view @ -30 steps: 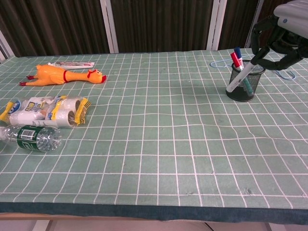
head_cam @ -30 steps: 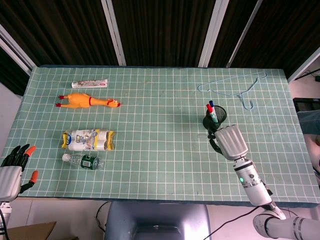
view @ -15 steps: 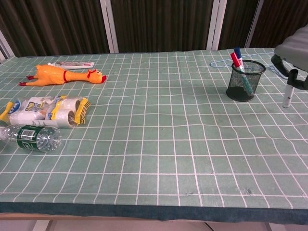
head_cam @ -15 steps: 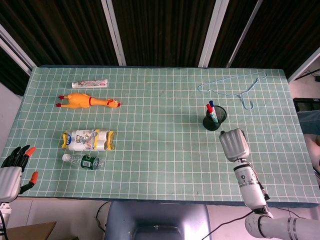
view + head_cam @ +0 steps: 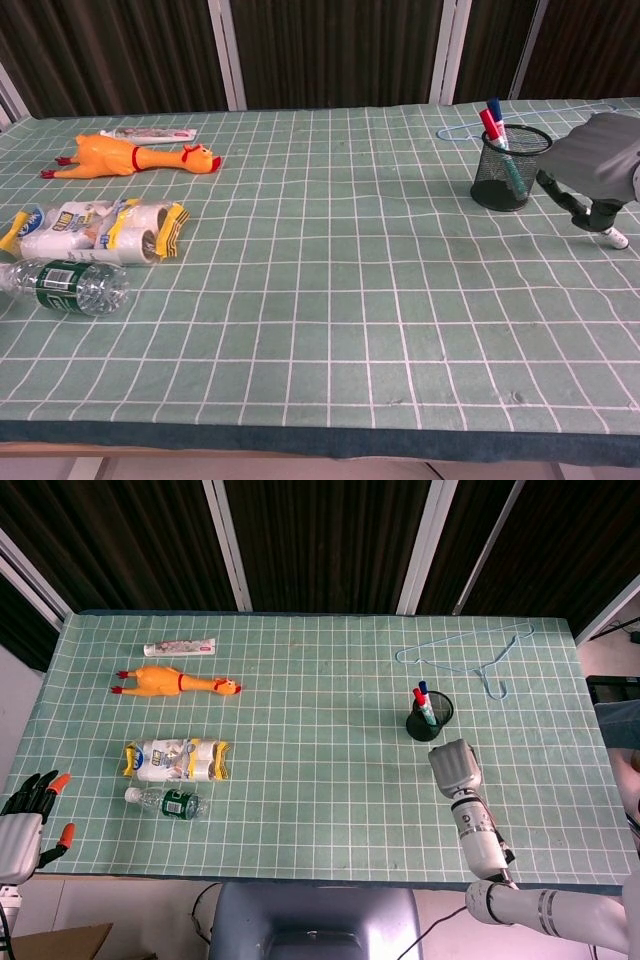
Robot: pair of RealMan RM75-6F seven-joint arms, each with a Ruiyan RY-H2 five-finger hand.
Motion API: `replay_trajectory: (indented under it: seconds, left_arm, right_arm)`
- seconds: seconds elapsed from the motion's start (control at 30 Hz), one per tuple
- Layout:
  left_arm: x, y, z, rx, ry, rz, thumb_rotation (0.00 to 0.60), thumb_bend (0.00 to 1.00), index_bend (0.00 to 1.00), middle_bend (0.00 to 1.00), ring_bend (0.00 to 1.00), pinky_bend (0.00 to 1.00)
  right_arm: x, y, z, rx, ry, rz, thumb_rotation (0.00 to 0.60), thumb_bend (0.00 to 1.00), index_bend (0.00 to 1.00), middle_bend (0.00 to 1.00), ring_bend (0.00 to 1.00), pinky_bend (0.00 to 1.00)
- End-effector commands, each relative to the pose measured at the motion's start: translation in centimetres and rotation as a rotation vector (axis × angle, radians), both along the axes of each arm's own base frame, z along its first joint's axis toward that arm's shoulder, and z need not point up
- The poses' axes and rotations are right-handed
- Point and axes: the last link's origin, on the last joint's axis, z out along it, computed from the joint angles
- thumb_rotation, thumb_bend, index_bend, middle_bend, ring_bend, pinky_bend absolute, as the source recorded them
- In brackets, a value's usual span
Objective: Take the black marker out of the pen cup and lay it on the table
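The black mesh pen cup (image 5: 428,721) (image 5: 510,170) stands right of the table's middle with a red, a blue and a green pen in it. My right hand (image 5: 455,769) (image 5: 596,168) is just in front of the cup, low over the table, its dark fingers (image 5: 570,202) curled down. It holds the black marker (image 5: 614,237), of which only the pale end shows below the fingers, close to the cloth; the head view hides it under the hand. My left hand (image 5: 24,813) hangs off the table's near left corner, fingers apart, holding nothing.
A blue wire hanger (image 5: 470,658) (image 5: 455,132) lies behind the cup. At the left are a rubber chicken (image 5: 175,682) (image 5: 130,157), a toothpaste tube (image 5: 180,648), a pack of rolls (image 5: 176,759) (image 5: 95,230) and a water bottle (image 5: 168,802) (image 5: 70,284).
My right hand lifted the marker out of the cup, carried it toward the near side of the table, and has lowered it until its end is close to the cloth.
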Motion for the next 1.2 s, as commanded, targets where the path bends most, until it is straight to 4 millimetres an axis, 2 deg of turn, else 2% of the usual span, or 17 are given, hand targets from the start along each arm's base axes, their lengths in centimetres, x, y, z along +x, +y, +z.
replay_trajectory:
  seconds: [0.03,0.17,0.33,0.43,0.5,0.57,0.63,0.7,0.73,0.83,0.87,0.93,1.03,1.2]
  left_arm:
    - [0.0,0.0,0.0,0.000,0.001,-0.001,0.600,0.41,0.12,0.07,0.03,0.20]
    - [0.0,0.0,0.0,-0.001,0.002,-0.001,0.600,0.41,0.12,0.07,0.03,0.20]
    - [0.0,-0.1,0.0,-0.002,0.001,-0.002,0.600,0.41,0.12,0.07,0.03,0.20]
    - [0.0,-0.1,0.1,0.002,0.002,-0.002,0.600,0.41,0.12,0.07,0.03,0.20]
    - [0.1,-0.1,0.1,0.008,0.009,-0.009,0.600,0.41,0.13,0.07,0.03,0.20]
    - [0.1,-0.1,0.1,0.012,0.015,-0.015,0.600,0.41,0.13,0.07,0.03,0.20]
    - [0.1,-0.2,0.0,0.012,0.018,-0.019,0.600,0.41,0.13,0.07,0.03,0.20]
    - [0.2,-0.3,-0.1,0.013,0.022,-0.023,0.600,0.41,0.13,0.07,0.03,0.20]
    - [0.2,-0.3,-0.1,0.012,0.025,-0.025,0.600,0.41,0.13,0.07,0.03,0.20]
    - [0.3,-0.4,-0.2,0.013,0.035,-0.028,0.600,0.41,0.13,0.07,0.03,0.20]
    - [0.3,-0.4,-0.3,0.013,0.038,-0.029,0.600,0.41,0.13,0.07,0.03,0.20]
    - [0.4,-0.5,-0.4,0.013,0.046,-0.030,0.600,0.41,0.13,0.07,0.03,0.20]
    - [0.5,-0.6,-0.5,0.015,0.056,-0.031,0.600,0.41,0.13,0.07,0.03,0.20]
    - [0.6,-0.6,-0.6,0.016,0.065,-0.030,0.600,0.41,0.13,0.07,0.03,0.20]
  right_arm:
    - [-0.1,0.0,-0.5,0.011,-0.020,-0.001,0.600,0.51,0.43,1.00,1.00,1.00]
    - [-0.4,-0.1,-0.6,0.006,-0.047,0.000,0.600,0.36,0.28,1.00,1.00,1.00]
    - [-0.6,-0.1,-0.3,-0.005,-0.086,0.009,0.600,0.30,0.17,1.00,1.00,1.00]
    - [-0.1,0.3,0.5,-0.056,-0.216,0.046,0.600,0.30,0.17,1.00,1.00,1.00]
    - [0.5,1.1,2.1,-0.127,-0.389,0.122,0.600,0.30,0.26,0.98,0.99,0.95]
    - [0.1,2.4,4.0,-0.185,-0.495,0.206,0.600,0.30,0.41,0.88,0.91,0.85]
    - [-0.8,4.1,6.0,-0.232,-0.556,0.248,0.600,0.30,0.46,0.71,0.74,0.73]
    - [-1.7,5.6,7.6,-0.271,-0.596,0.257,0.600,0.30,0.43,0.55,0.54,0.59]
    - [-2.4,6.4,8.5,-0.293,-0.619,0.252,0.600,0.30,0.39,0.46,0.41,0.46]
    - [-4.4,8.3,10.3,-0.331,-0.679,0.233,0.600,0.30,0.27,0.28,0.20,0.17]
    - [-5.1,8.8,10.7,-0.346,-0.700,0.227,0.600,0.30,0.22,0.23,0.14,0.11]
    - [-6.5,9.8,11.3,-0.368,-0.743,0.208,0.600,0.32,0.16,0.16,0.07,0.07]
    - [-8.3,10.8,11.6,-0.382,-0.780,0.174,0.600,0.40,0.09,0.09,0.02,0.06]
    - [-9.4,11.2,11.5,-0.375,-0.800,0.157,0.600,0.42,0.06,0.07,0.00,0.06]
